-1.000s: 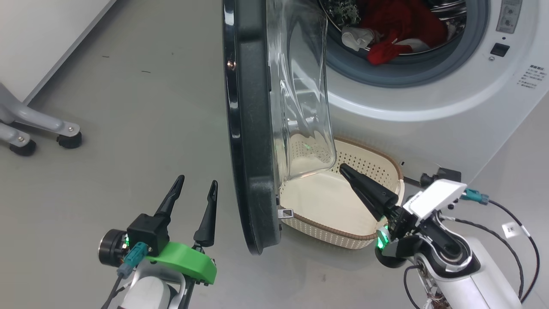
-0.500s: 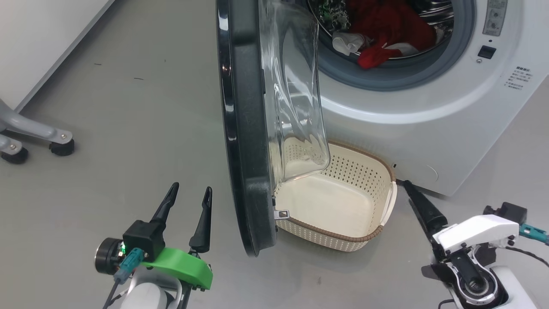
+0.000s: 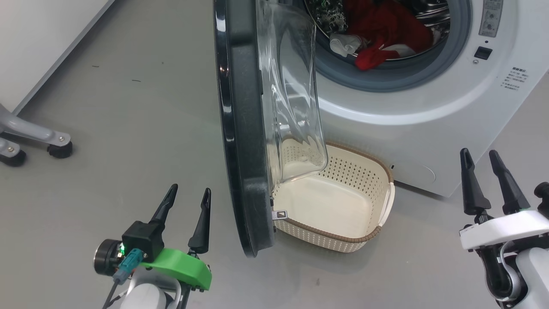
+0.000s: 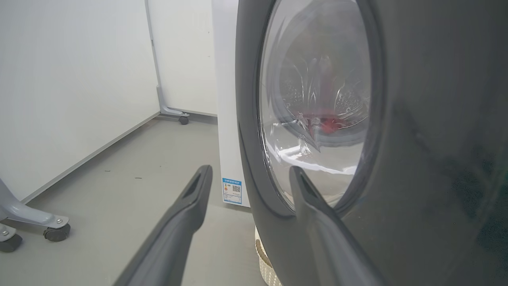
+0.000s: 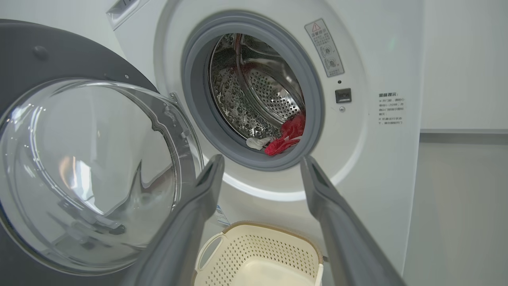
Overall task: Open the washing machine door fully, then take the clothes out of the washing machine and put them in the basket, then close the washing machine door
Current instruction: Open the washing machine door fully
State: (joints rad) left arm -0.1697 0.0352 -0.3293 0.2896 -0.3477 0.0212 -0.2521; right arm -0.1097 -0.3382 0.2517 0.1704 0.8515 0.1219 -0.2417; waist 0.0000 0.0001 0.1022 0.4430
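Note:
The washing machine (image 3: pixel 411 107) (image 5: pixel 373 159) stands with its door (image 3: pixel 244 128) (image 4: pixel 416 159) (image 5: pixel 79 174) swung out edge-on, its glass bowl bulging toward the drum. Red clothes (image 3: pixel 381 32) (image 5: pixel 287 135) with a small white piece lie in the drum mouth. The cream basket (image 3: pixel 339 234) (image 5: pixel 254 246) sits on the floor under the opening, with nothing in it. My left gripper (image 3: pixel 190 195) (image 4: pixel 248 172) is open at the lower left, just outside the door. At the lower right my right gripper (image 3: pixel 478 155) (image 5: pixel 262 159) is open and holds nothing, right of the basket.
A grey frame leg on castors (image 3: pixel 38 139) (image 4: pixel 39 224) stands at the far left by a white wall panel. Grey floor (image 3: pixel 128 107) stretches left of the door. The door's lower edge hangs over the basket's left end.
My right gripper has drawn back out of the basket to the lower right and gone from shut to open. The head camera has shifted a little; the left gripper has not moved.

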